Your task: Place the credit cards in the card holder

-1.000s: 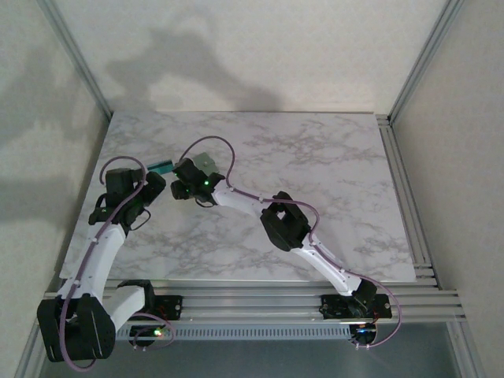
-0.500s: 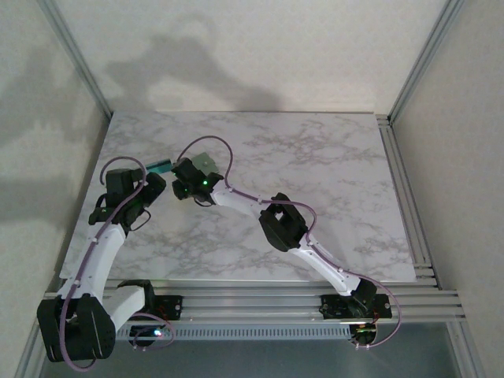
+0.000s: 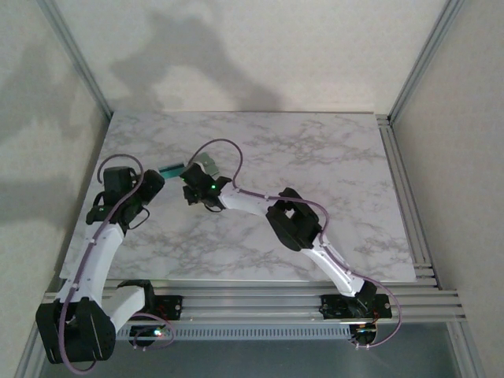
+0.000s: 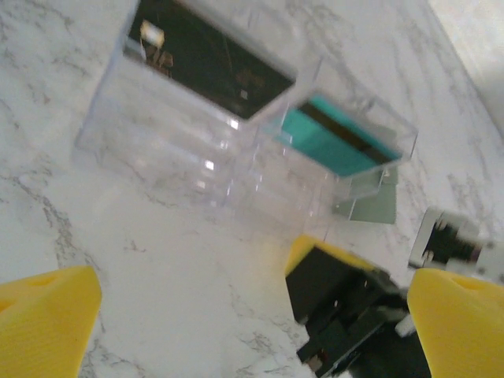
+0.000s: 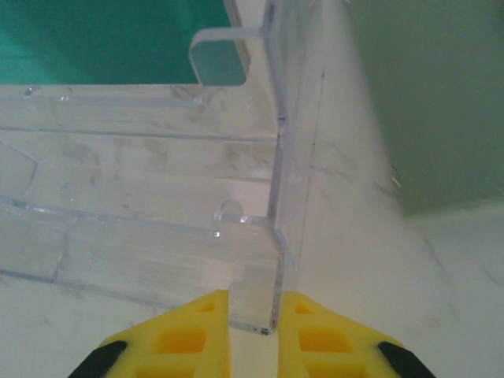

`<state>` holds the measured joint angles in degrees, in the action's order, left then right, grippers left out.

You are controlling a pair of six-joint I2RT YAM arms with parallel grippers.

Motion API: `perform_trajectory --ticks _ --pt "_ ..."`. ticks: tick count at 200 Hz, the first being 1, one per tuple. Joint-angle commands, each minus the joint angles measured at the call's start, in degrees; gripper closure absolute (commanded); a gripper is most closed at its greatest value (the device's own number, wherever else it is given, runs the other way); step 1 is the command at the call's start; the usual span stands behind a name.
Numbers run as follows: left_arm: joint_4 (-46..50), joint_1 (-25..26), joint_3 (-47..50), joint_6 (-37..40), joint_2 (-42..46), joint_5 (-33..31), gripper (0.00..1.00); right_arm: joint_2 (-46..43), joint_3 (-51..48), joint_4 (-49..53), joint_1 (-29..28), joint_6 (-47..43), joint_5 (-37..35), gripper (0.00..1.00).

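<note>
Right wrist view: a teal credit card (image 5: 102, 39) sits tilted in the far compartment of a clear plastic stand (image 5: 142, 236), behind a low wall with a rounded notch. The stand is glassy, with straight thin walls that step down in tiers. My right pincer (image 5: 253, 323) is closed on its near corner. The ribbed yellow fingers are almost together, and the upright edge of the stand's wall is caught between them. Just right of that wall lies the card holder (image 5: 441, 102), a matte grey-green slab flat on the tabletop (image 3: 331, 157), close beside the stand.

From my left wrist, a second, dark card (image 4: 213, 59) sits in the stand's other compartment, tilted and next to the teal one. My left pincer (image 4: 253, 283) is spread wide and holds nothing, with one yellow finger at each lower corner of that view. It hangs well above bare marble just short of the stand. My right pincer's black and yellow body sits between its fingers and the stand.

From the top camera, my right arm stretches far across to the left with its elbow bent over mid-table. My left arm leans forward beside it, and the two wrists are near each other. The tabletop is white marble-patterned with grey veins, and aluminium rails run along its near and right edges.
</note>
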<state>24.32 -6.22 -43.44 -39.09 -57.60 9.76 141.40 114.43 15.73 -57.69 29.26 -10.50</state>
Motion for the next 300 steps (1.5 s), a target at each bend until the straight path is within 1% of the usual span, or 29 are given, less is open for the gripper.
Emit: perform_trajectory --ticks 1,23,38,68,85,122,145,173,178,181,191,222,238,260,278,300 --pt "1.95 -0.46 -2.62 -0.9 2.07 -0.88 0.0 -7.55 -8.47 -3.13 -0.54 3.33 -2.09 0.86" --pt "2.57 -0.46 -3.82 -0.81 2.41 -1.31 0.0 -15.02 -19.82 -6.72 -0.55 5.34 -3.47 0.87" --pt "2.74 -0.46 -4.3 -0.89 2.49 -1.58 0.0 -19.9 -27.43 -8.17 -0.49 6.92 -5.65 0.87" --pt "2.01 -0.39 -3.86 -1.89 2.72 -0.34 0.0 -29.37 -41.05 -9.73 0.07 9.25 -8.91 0.86" --pt "0.84 -0.37 -2.94 -2.48 2.51 1.27 0.0 -33.38 -46.5 -8.87 1.09 10.09 -10.29 0.86" --pt "-3.16 0.34 -1.15 -2.98 0.46 9.59 0.0 -41.92 -56.36 -8.17 4.96 10.48 -12.61 0.85" --pt "-4.44 2.42 -0.96 -3.91 -1.32 10.41 0.0 -46.92 -61.88 -9.41 9.31 9.24 -11.81 0.81" --pt "-6.89 4.78 -0.7 -5.6 -3.98 11.3 0.0 -49.46 -64.98 -11.08 14.43 7.08 -10.12 0.79" --pt "-7.27 5.39 -0.73 -5.84 -4.61 11.15 0.0 -49.63 -65.21 -11.36 14.64 6.89 -9.78 0.79" --pt "-7.44 5.81 -0.75 -6.04 -4.93 11.05 0.0 -49.72 -65.36 -11.53 16.24 6.87 -9.71 0.79" --pt "-8.39 6.95 -0.69 -6.97 -6.48 10.38 0.0 -49.95 -66.17 -12.54 18.06 6.74 -9.16 0.79" --pt "-12.53 11.1 -1.18 -10.37 -11.35 8.81 0.0 -48.94 -66.88 -16.0 21.55 7.05 -7.27 0.79" --pt "-14.81 11.69 -0.72 -13.27 -13.64 8.98 0.0 -47.42 -66.7 -17.31 23.23 8.79 -5.31 0.79" --pt "-20.43 11.76 0.74 -17.07 -17.01 11.42 0.0 -44.82 -65.59 -17.91 23.93 10.7 -3.8 0.78" --pt "-21.89 12.23 -0.32 -17.86 -20.38 11.7 0.0 -43.91 -65.38 -17.76 23.94 12.23 -3.38 0.78" --pt "-22.69 13.47 -2.62 -17.93 -24.38 10.79 0.0 -44.28 -65.89 -15.65 24.09 14.55 -6.88 0.77"
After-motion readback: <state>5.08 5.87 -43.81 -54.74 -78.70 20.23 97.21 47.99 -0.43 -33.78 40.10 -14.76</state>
